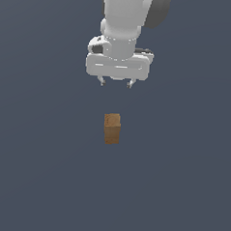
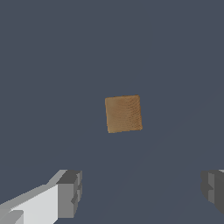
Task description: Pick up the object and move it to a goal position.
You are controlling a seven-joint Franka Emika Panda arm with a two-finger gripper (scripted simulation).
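Exterior view: the big dark blue-gray floor (image 1: pixel 36 180) is filling the whole picture. It is looking flat and plain. The white robot arm (image 1: pixel 125 21) is coming down from the top of the picture. At its end, the white gripper (image 1: pixel 116 82) is hanging in the air and pointing down. Its two little fingers (image 1: pixel 102 81) are standing apart, with an open gap between them. They are pinching nothing.

The object (image 1: pixel 112 129) is sitting on the floor, under the gripper and well apart from it. It is a small tan-brown block, taller than it is wide. It is standing up, and its top is looking a bit lighter than its front. It is narrower than the gripper.

In the wrist view, the object (image 2: pixel 124 113) is showing as a brown square near the middle, turned just a little. The floor (image 2: pixel 52 65) is all around it. Two gray fingertips (image 2: pixel 70 192) are showing at the edge, spread wide, and the gripper (image 2: pixel 142 192) is not touching the block.
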